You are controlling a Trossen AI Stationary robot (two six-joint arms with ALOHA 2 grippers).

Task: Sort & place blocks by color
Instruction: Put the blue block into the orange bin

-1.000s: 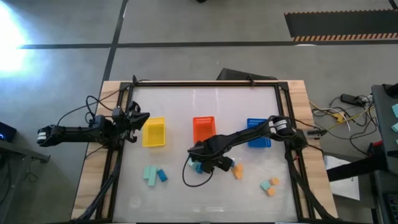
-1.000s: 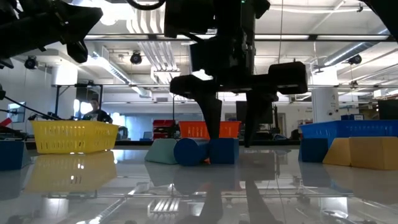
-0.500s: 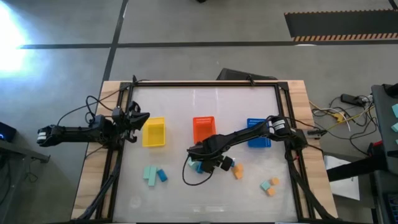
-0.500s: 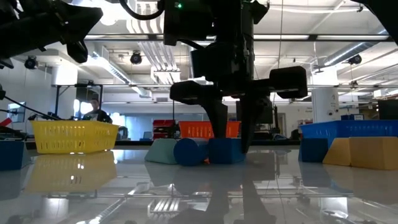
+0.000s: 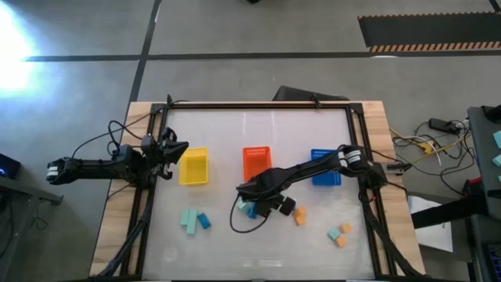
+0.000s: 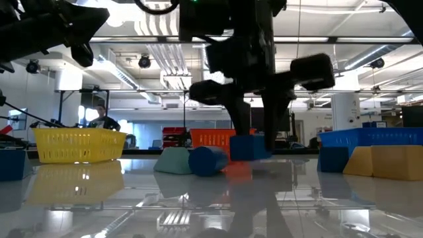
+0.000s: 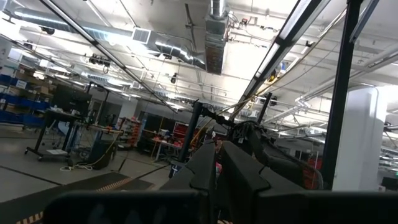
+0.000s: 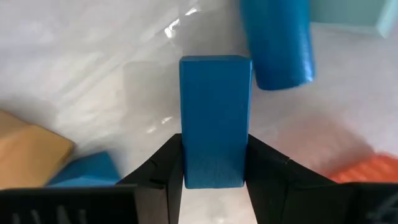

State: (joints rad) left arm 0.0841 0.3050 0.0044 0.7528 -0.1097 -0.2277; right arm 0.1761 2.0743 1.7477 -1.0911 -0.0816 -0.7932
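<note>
My right gripper (image 6: 254, 135) hangs over the table's middle near side, shut on a medium blue block (image 6: 250, 147). A blue cylinder (image 6: 207, 160) and a pale teal block (image 6: 173, 160) lie on the table just beside it. In the high view, a teal and a blue block (image 5: 194, 221) lie to the near left. An orange block (image 5: 299, 216) and a teal and orange cluster (image 5: 340, 233) lie to the near right. My left gripper (image 5: 171, 149) waits, shut, beside the yellow basket (image 5: 193, 167). My right gripper pinches the medium blue block between its two fingers (image 8: 165, 168), one on each long side face toward one end of the block. The fingers come from above, pointing down. The block hangs level and clear of the table.
The yellow, orange (image 5: 255, 162) and blue (image 5: 323, 168) baskets stand in a row across the table's middle. In the right wrist view an orange block (image 8: 31, 152) and another blue block (image 8: 87, 171) lie below the gripper. Bare table lies along the far side.
The right gripper's fingers have closed in on the blue block, which lay on the table next to the cylinder. The gripper has then risen and lifted the block clear of the table. The cylinder and the teal block have stayed down.
</note>
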